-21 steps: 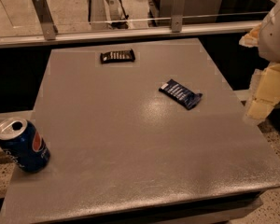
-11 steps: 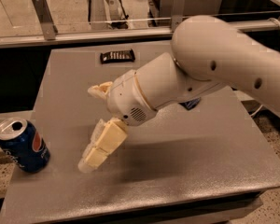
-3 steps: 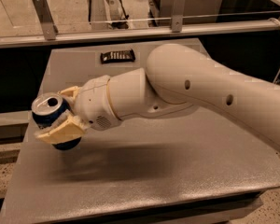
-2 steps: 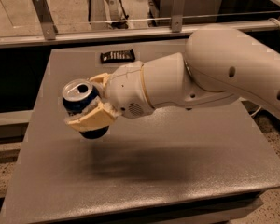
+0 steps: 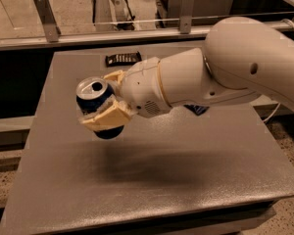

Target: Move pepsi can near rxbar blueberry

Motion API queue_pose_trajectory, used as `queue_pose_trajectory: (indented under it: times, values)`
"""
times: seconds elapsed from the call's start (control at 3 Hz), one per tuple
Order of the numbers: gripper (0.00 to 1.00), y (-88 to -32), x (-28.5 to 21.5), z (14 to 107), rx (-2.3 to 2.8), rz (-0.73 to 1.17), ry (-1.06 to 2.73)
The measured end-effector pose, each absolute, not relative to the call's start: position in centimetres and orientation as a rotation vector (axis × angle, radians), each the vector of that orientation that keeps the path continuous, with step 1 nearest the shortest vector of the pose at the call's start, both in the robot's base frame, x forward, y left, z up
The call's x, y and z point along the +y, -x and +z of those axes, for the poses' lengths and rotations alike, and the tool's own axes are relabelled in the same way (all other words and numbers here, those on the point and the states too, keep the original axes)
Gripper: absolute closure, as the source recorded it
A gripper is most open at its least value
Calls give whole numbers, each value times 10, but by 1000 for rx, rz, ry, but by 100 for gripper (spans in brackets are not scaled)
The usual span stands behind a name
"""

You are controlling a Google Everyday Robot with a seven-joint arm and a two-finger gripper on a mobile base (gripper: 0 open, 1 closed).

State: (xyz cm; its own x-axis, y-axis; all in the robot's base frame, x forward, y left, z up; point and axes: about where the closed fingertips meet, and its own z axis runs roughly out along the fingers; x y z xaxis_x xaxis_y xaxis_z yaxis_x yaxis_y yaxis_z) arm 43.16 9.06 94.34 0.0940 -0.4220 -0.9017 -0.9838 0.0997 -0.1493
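The pepsi can [image 5: 94, 98], dark blue with a silver top, hangs in the air above the left-middle of the grey table [image 5: 152, 175]. My gripper [image 5: 104, 106] is shut on it, cream fingers [image 5: 108, 118] clamped on its sides. The can is tilted, with its top facing the camera. The rxbar blueberry [image 5: 198, 109] shows only as a small dark blue corner under my white arm, to the right of the can. The rest of it is hidden by the arm.
A black wrapped bar [image 5: 123, 58] with white lettering lies near the table's far edge. A metal rail [image 5: 112, 31] with posts runs behind the table. My bulky white arm [image 5: 220, 67] spans the right half of the view.
The gripper reached across to the can at the table's left front corner, closed on it and lifted it. It has since carried the can rightward and away from the edge.
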Motion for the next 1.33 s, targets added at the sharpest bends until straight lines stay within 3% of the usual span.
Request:
queue_pose_trajectory:
  times: [1.33]
  values:
    - [100,-531,-108,938,1553,550,1242]
